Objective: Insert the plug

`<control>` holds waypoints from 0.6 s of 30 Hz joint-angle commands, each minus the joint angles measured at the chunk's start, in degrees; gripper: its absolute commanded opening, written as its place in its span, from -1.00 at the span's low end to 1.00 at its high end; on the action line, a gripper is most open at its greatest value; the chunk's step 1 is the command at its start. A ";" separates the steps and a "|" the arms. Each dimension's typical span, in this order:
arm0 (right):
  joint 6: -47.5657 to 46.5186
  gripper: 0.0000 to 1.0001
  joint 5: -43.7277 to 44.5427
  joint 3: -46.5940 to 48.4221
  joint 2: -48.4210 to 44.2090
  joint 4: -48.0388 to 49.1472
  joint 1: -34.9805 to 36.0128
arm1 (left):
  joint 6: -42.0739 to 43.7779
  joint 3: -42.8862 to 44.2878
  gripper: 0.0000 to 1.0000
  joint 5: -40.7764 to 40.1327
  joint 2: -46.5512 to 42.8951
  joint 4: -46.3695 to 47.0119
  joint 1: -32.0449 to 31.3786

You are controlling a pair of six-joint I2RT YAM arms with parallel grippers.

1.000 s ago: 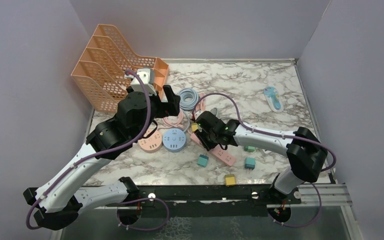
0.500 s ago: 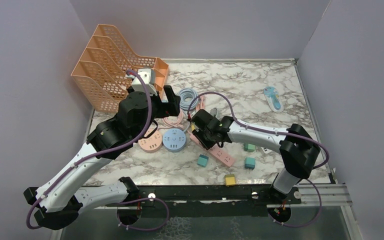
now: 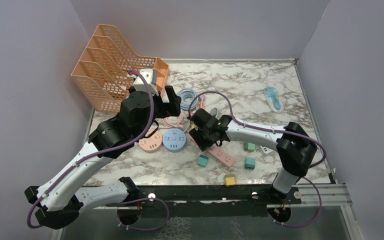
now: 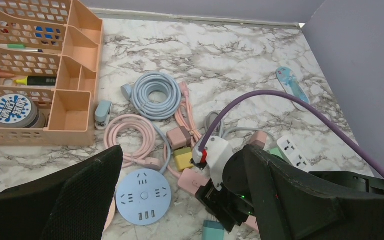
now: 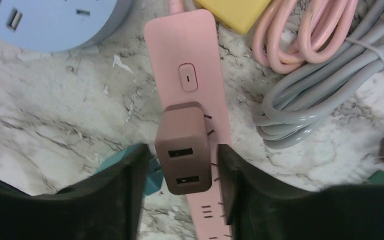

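Observation:
A brown two-port plug (image 5: 184, 150) stands on the pink power strip (image 5: 187, 60) just below its switch. How deep its pins sit cannot be told. My right gripper (image 5: 181, 165) straddles the plug, jaws slightly open with a thin gap on each side. From above, the right gripper (image 3: 202, 131) hides the plug over the far-left end of the pink strip (image 3: 222, 157). My left gripper (image 3: 172, 100) hovers wide open and holds nothing; its wrist view looks down on the right gripper (image 4: 240, 205).
A blue round socket hub (image 3: 174, 139) and a pink one (image 3: 150, 144) lie left of the strip. Coiled cables (image 3: 188, 96) lie behind it. Two teal plugs (image 3: 203, 160) (image 3: 250, 163) and a yellow plug (image 3: 230, 180) lie in front. An orange rack (image 3: 110, 65) stands far left.
My right arm has slid a little to the left along the pink strip. The left arm has barely moved and stays open.

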 commanded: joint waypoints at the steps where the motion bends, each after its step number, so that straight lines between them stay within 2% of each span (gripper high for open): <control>1: 5.67 0.22 0.04 -0.05 -3.09 5.95 0.23 | 1.11 1.32 0.87 -1.31 -0.37 0.15 0.28; 4: 8.54 0.38 1.86 1.07 -9.87 4.91 0.23 | 1.23 1.59 0.88 -1.29 -0.52 0.00 0.28; 11: 22.36 0.38 18.08 -2.44 -22.74 -1.18 -0.96 | 0.59 0.54 0.88 -0.10 -0.73 -0.06 0.30; 15: 30.95 0.36 20.44 -3.80 -25.10 -8.57 -8.86 | -1.17 -0.97 0.88 1.71 -0.79 0.09 0.26; 18: 32.00 0.36 17.12 -6.99 -26.47 -6.21 -16.68 | -2.98 -2.47 0.88 3.80 -0.44 0.28 0.30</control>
